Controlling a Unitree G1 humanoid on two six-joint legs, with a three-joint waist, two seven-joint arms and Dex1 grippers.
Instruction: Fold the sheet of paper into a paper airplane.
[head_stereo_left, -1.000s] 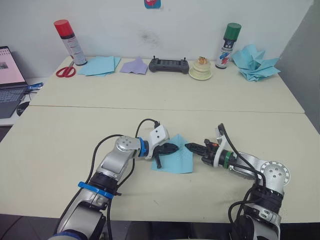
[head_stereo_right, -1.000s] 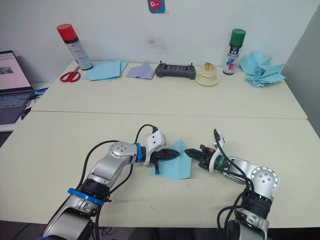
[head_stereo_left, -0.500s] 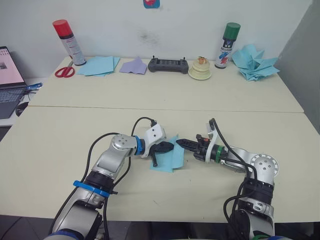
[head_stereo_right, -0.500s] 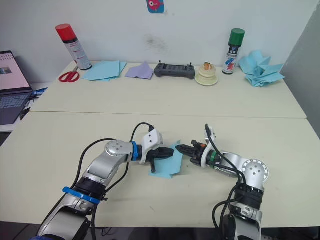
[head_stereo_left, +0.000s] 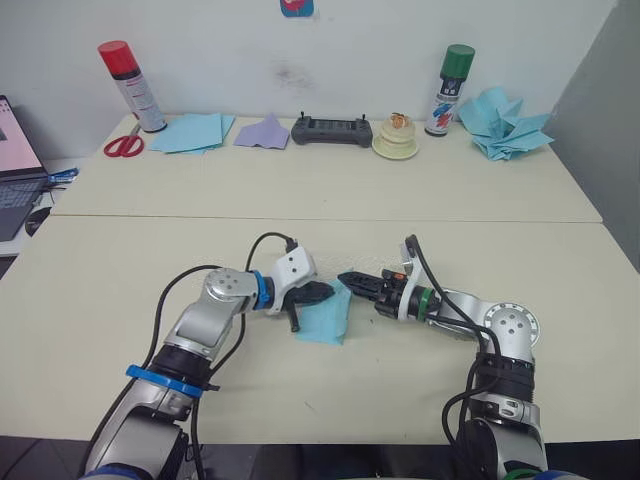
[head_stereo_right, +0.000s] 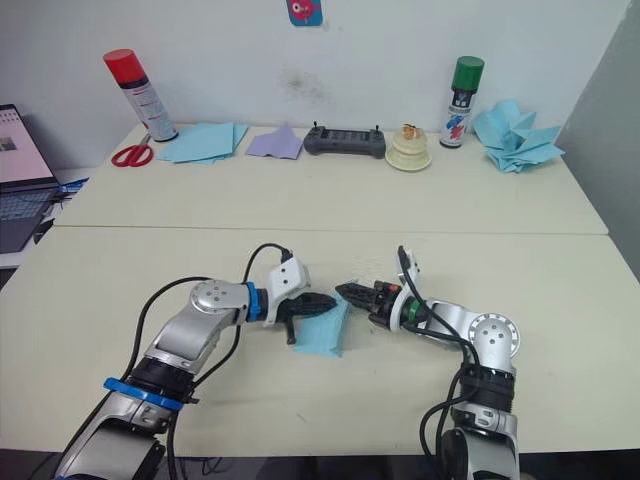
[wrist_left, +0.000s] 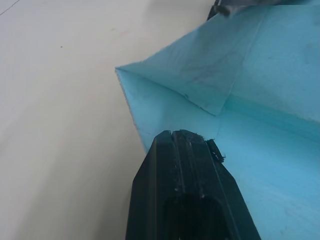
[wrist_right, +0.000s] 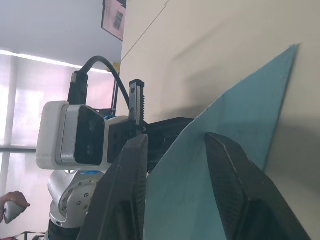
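One thin, limp sheet: we rest the shut left gripper on it; the right gripper, parted, straddles its raised edge.

The sheet of paper lies on the near table, between my left gripper and right gripper.

The thin light blue sheet of paper lies near the front middle of the table — partly folded, one flap lifted up off the rest. A triangular fold shows on it; its far edge seems raised, apparently upright.
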